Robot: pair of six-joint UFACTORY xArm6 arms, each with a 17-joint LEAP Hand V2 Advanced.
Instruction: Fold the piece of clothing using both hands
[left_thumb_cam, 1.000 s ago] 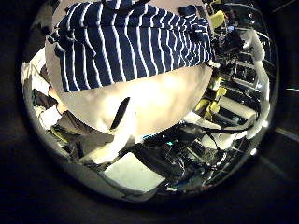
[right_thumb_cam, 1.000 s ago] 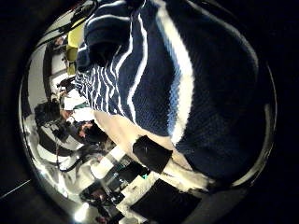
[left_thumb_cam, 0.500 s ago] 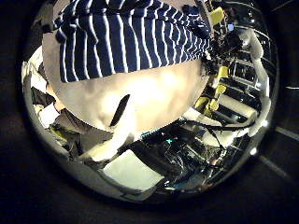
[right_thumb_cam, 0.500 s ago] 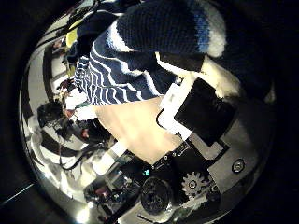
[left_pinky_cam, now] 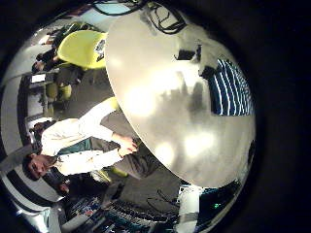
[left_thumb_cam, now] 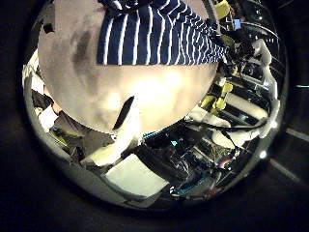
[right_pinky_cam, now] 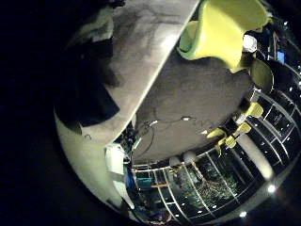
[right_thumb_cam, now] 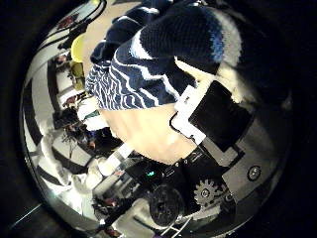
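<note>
A striped knit garment [left_thumb_cam: 159,34] lies on a round, pale table [left_thumb_cam: 145,97], at its edge in the left little finger side view [left_pinky_cam: 231,87]. My left hand is away from the cloth, over bare tabletop, and its pale thumb with a black pad shows. In the right thumb side view the garment [right_thumb_cam: 149,69] is bunched close to the palm. My right hand [right_thumb_cam: 213,124] has a finger curled in against that cloth, and the fold drapes over it.
Moulded chairs stand beside the table [left_pinky_cam: 83,47] [right_pinky_cam: 226,28]. Bare tabletop [left_pinky_cam: 165,116] stretches away from the garment. Racks and equipment [left_thumb_cam: 232,97] stand around the room beyond the table's edge.
The left palm view has drawn back: the garment fills less of it and more bare table shows. In the right view a finger has curled in against the cloth and stayed there.
</note>
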